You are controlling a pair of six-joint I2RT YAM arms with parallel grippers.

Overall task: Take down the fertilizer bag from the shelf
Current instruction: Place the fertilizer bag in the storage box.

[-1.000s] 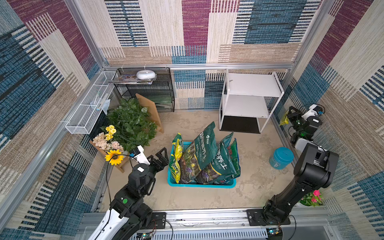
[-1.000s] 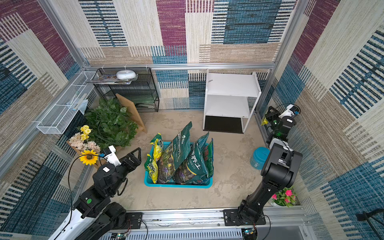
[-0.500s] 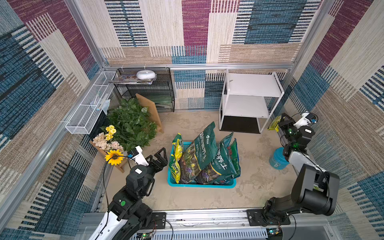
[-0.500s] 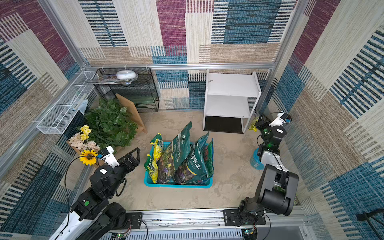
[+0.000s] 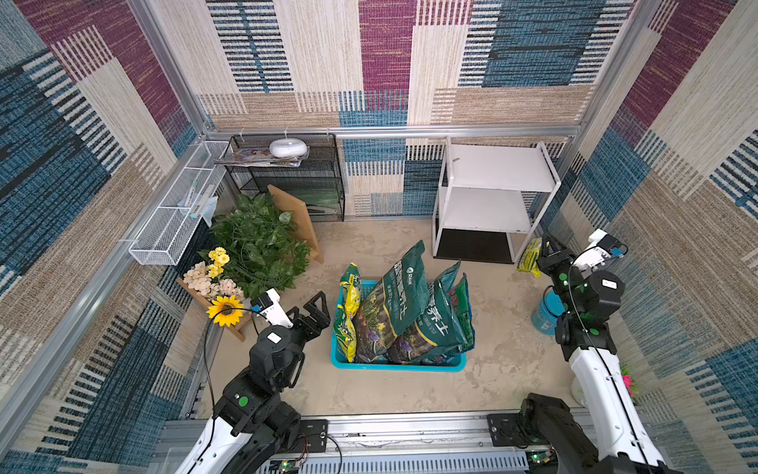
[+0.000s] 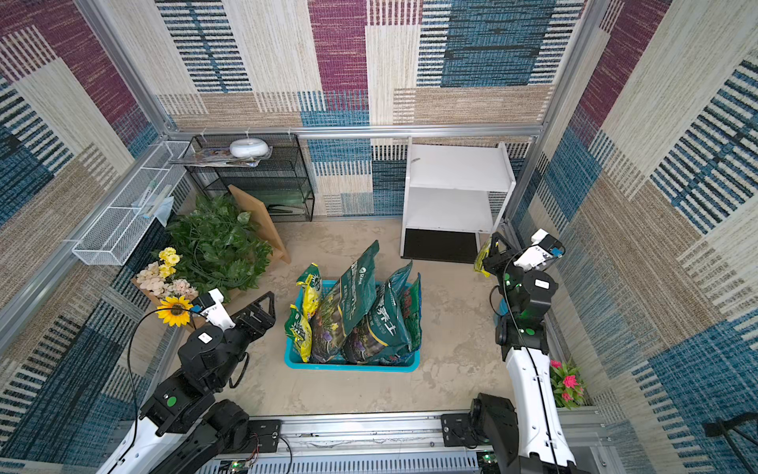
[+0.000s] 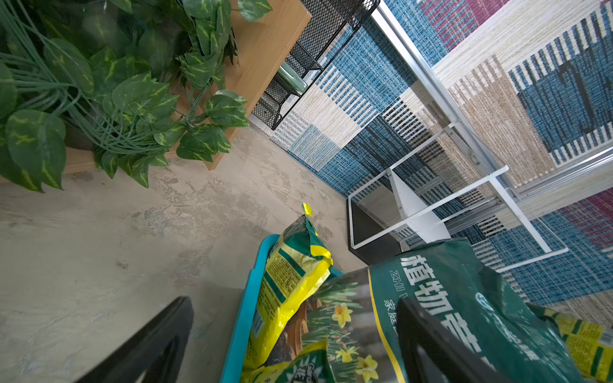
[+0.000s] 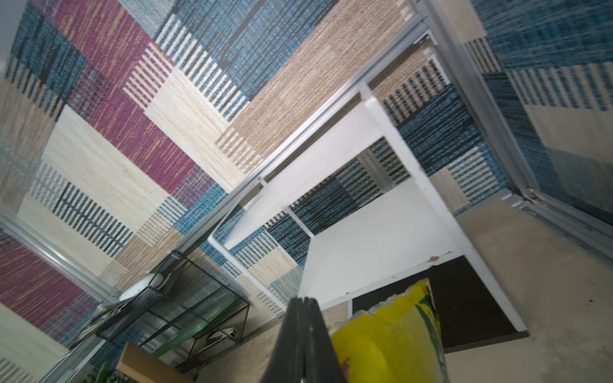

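Pressed flat together with no gap showing: the black fingers [image 8: 292, 331] of the right gripper [image 8: 303, 308], apparently nipping the edge of a small crinkled yellow plastic fertilizer bag [image 8: 388, 341] lying just beside them. In both top views, hanging from that grip off the white two-tier shelf unit [image 5: 498, 168], just beside its front leg on the right arm's side, over the mottled beige floor [image 5: 369, 246]. Nothing to be seen on either white board.

Spread wide and holding nothing: the left gripper [image 5: 318, 310], hovering just beside the turquoise plastic crate [image 5: 393, 364] packed with upright dark green soil sacks [image 5: 404, 295] and yellow-green packets [image 5: 348, 295].

Judged from this: pick done, bag already off the shelf, carry-away in hand. Next, probably: easing away from the leg, lowering toward a free patch of floor or a gap in the crate, then letting go. Worth keeping that thin nip firm, since slack film could slide out.

Readable on the green sacks: large white "植物" with Latin "ZHI" alongside in the left wrist view, and "养土" on a front sack [image 5: 441, 328] in a top view. Small print on the packets too fine to read. On the held yellow bag, nothing legible.
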